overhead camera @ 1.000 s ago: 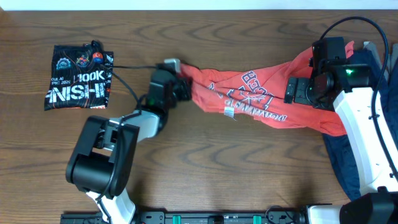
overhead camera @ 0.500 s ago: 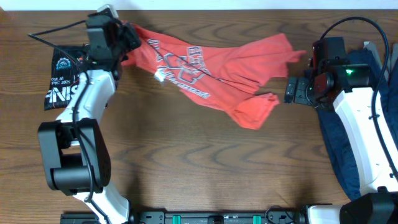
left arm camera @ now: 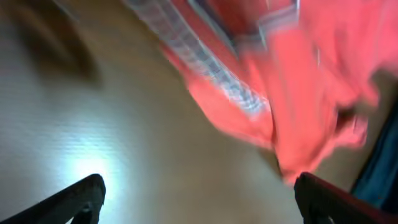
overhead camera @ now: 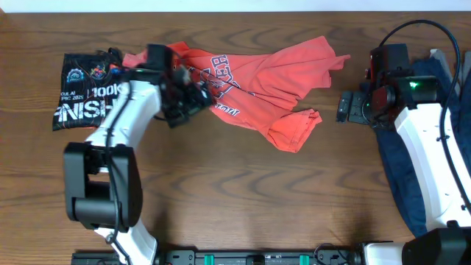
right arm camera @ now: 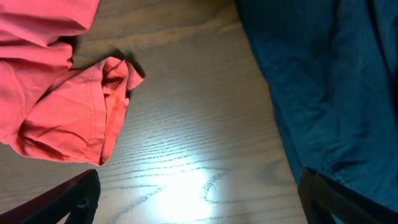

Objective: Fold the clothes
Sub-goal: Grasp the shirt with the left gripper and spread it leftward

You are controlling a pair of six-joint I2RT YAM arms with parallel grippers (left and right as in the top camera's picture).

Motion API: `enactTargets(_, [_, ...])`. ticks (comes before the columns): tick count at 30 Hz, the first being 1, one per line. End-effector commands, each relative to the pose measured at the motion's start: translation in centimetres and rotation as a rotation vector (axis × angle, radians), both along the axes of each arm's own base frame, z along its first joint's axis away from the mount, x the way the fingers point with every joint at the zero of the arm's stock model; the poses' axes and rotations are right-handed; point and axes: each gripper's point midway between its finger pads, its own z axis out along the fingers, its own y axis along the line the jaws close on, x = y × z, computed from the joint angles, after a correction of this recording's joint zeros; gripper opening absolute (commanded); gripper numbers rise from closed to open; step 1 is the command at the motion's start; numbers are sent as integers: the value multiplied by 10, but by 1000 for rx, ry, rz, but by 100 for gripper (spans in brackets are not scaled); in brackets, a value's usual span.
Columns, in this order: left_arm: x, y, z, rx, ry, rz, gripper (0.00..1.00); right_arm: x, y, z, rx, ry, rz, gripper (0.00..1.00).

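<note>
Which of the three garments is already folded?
The black printed T-shirt at far left, a neat flat rectangle; the orange-red crest-print T-shirt lies crumpled, the plain navy garment rumpled.

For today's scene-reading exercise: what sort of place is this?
Likely a robotics lab bench: a left arm and right arm at a wooden table, with an orange-red T-shirt crumpled on it.

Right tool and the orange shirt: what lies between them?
Only bare table separates the right tool from the orange shirt, as the overhead view shows.
</note>
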Motion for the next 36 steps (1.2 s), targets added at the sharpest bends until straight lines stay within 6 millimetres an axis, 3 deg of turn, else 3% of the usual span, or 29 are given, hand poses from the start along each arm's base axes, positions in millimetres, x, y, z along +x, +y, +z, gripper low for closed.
enactTargets(1, [-27,-41,1,-32,30,-120,98,0,-6,6,6,-23,-32,99])
enactTargets(6, [-56,-98,-9,-19,36,-222,98,0,-7,6,6,-22,-33,99])
enactTargets(10, [-66,-122,-26,55,9,-185,98,0,-7,6,5,-22,-33,99])
enactTargets(14, [-73,-156,-34,20,-64,-230,99,0,-7,6,6,-22,-32,99])
enactTargets(17, [-69,-162,-42,75,-127,-219,99,0,-7,6,6,-22,-33,99])
enactTargets(25, [-66,-189,-70,66,-162,-240,86,-1,-7,6,5,-16,-33,99])
enactTargets(26, [-65,-190,-75,66,-163,-241,81,-1,-7,6,5,-16,-33,99])
enactTargets(28, [-63,-191,-80,66,-166,-244,56,-1,-7,6,5,-16,-33,99])
enactTargets(31, [-64,-189,-82,82,-192,-307,6,-1,-7,6,5,-19,-35,99])
enactTargets(34, [-75,-171,-77,132,-155,-356,6,2,-10,7,6,-31,-42,99])
enactTargets(36, [-88,-142,-65,194,-85,-360,6,6,-12,8,6,-45,-50,99])
